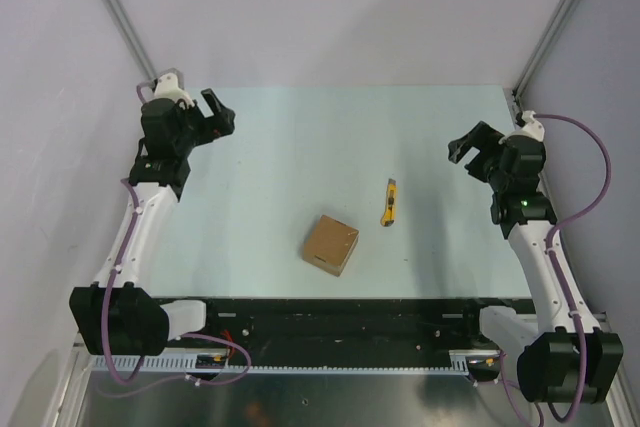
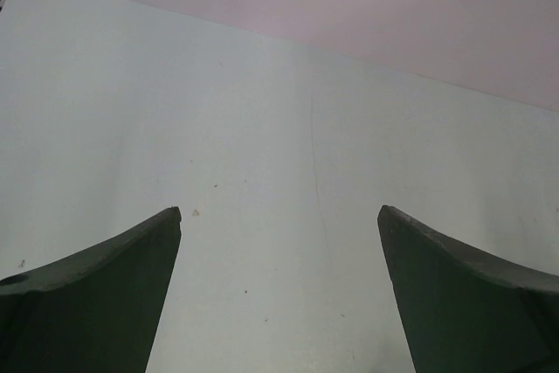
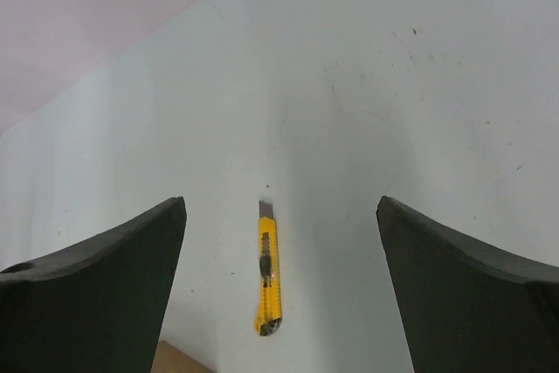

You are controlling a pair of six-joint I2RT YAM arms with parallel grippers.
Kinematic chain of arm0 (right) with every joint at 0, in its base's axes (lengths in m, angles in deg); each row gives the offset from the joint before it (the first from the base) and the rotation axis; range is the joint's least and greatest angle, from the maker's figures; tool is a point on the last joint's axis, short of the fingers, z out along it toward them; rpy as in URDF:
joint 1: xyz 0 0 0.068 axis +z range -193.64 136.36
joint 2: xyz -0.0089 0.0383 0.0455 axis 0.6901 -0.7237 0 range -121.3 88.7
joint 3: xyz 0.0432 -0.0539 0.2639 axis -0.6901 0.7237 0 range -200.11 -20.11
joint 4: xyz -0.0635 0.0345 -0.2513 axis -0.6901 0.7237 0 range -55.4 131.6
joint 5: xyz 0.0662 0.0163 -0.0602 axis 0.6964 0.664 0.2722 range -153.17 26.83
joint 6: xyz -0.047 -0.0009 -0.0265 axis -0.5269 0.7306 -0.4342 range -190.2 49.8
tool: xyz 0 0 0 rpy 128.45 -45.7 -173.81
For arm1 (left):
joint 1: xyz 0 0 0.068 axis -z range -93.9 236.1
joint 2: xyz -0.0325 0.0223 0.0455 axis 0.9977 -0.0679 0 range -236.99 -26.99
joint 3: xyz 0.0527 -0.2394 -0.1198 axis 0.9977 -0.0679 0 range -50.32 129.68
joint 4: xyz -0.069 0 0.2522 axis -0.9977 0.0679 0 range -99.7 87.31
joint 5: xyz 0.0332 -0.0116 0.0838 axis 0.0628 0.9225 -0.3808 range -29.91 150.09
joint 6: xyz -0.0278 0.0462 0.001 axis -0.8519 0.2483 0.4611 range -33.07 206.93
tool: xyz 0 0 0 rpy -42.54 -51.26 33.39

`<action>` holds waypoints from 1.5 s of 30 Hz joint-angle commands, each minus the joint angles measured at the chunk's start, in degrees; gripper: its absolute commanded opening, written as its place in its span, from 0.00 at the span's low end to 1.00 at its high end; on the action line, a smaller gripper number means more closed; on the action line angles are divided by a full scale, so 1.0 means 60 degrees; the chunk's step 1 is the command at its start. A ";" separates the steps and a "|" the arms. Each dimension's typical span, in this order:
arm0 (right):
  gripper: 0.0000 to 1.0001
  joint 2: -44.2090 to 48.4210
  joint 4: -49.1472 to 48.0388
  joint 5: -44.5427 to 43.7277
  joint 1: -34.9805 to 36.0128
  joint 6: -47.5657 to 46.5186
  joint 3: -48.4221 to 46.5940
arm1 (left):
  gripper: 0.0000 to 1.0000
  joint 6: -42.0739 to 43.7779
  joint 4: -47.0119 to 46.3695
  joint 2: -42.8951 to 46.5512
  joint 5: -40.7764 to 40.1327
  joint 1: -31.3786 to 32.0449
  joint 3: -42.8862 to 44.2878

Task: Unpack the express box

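Note:
The express box (image 1: 331,244), small, brown and closed, sits on the pale table near the front middle. Its corner shows at the bottom edge of the right wrist view (image 3: 179,362). A yellow-and-black utility knife (image 1: 389,203) lies just right of the box, its blade end out; it also shows in the right wrist view (image 3: 268,277). My left gripper (image 1: 218,113) is open and empty, raised at the far left; the left wrist view (image 2: 279,211) shows only bare table between its fingers. My right gripper (image 1: 470,145) is open and empty, raised at the right, apart from the knife (image 3: 279,207).
Grey walls with metal corner posts (image 1: 115,12) close in the table at the back and sides. A black rail (image 1: 340,312) runs along the table's front edge between the arm bases.

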 commanded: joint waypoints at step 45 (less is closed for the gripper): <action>0.44 -0.3514 0.1333 -0.3037 0.9601 0.0973 0.1244 | 0.87 -0.2134 0.1095 0.1428 0.2148 0.3521 -0.5164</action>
